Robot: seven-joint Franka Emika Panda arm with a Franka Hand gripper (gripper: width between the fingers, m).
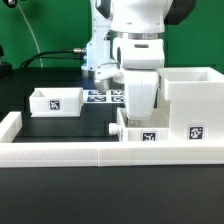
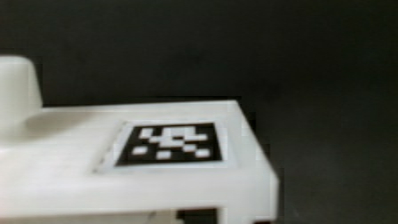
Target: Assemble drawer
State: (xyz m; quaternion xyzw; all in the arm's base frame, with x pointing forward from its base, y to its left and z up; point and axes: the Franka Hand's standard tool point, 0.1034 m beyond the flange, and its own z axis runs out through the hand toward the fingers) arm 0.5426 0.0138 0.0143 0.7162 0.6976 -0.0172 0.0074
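Note:
A small white drawer (image 1: 146,131) with a code tag on its front sits on the black table against the front rail, just left of the big white housing (image 1: 195,100). My gripper (image 1: 140,113) comes down into this drawer and looks shut on a small thing; the fingertips are hidden behind the hand. In the wrist view the drawer (image 2: 173,143) fills the lower left of the frame, blurred and very close, tag facing the camera, with my gripper (image 2: 199,216) only a dark notch at its edge. A second small tagged drawer (image 1: 55,100) stands apart at the exterior view's left.
Long white border rails run along the front (image 1: 90,152) and the exterior view's left (image 1: 9,126). The marker board (image 1: 104,96) lies behind the gripper. A white post (image 2: 15,85) rises at the edge of the wrist view. The black table (image 1: 85,122) lies between the two drawers.

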